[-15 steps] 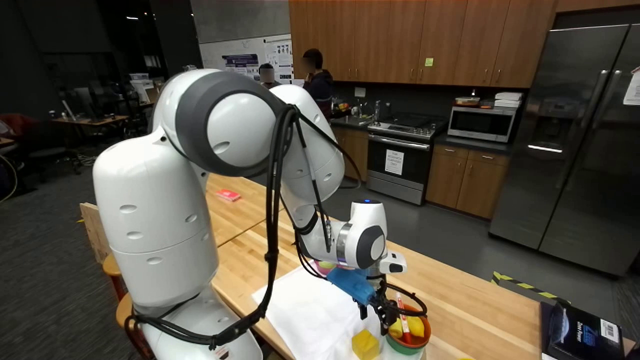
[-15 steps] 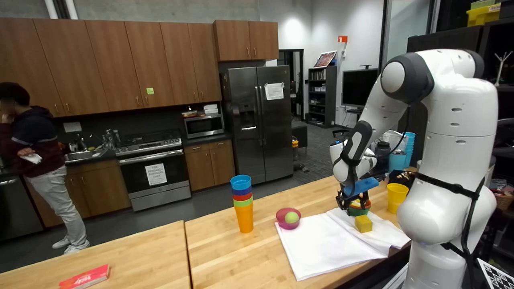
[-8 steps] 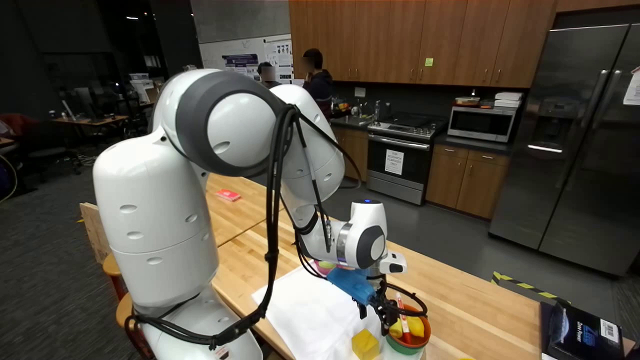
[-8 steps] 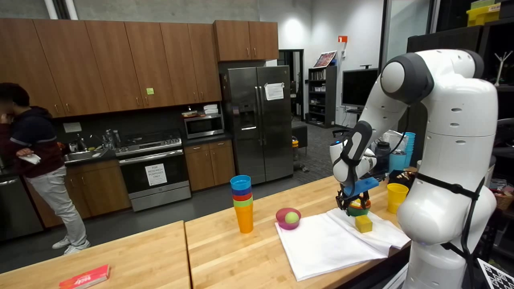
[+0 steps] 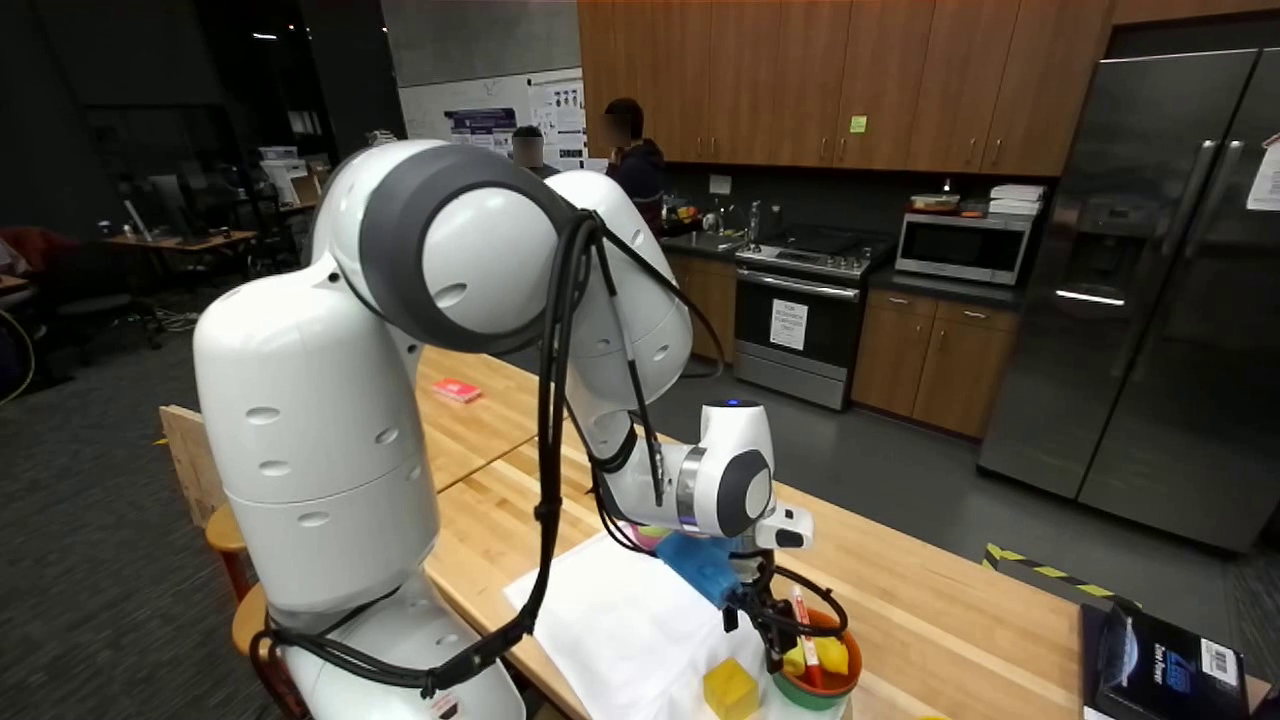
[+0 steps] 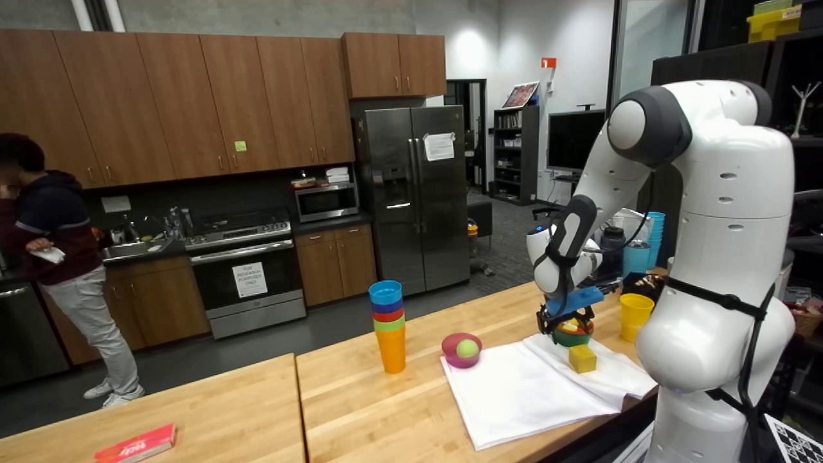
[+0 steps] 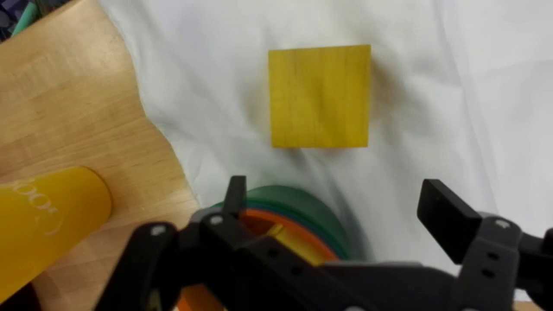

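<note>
Your claw (image 7: 335, 203) hangs spread wide above the white cloth (image 7: 432, 73), close to the green-and-orange bowl (image 7: 298, 198) where a red-and-white marker (image 5: 807, 647) leans. Your yellow wooden block (image 7: 319, 97) rests on that cloth, near the bowl and apart from the claw.

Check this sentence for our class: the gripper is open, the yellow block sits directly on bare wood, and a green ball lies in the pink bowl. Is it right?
Not quite: the wrist view shows the yellow block on the white cloth, not on bare wood. The rest holds: the gripper is open, and a green ball lies in the pink bowl.
</note>
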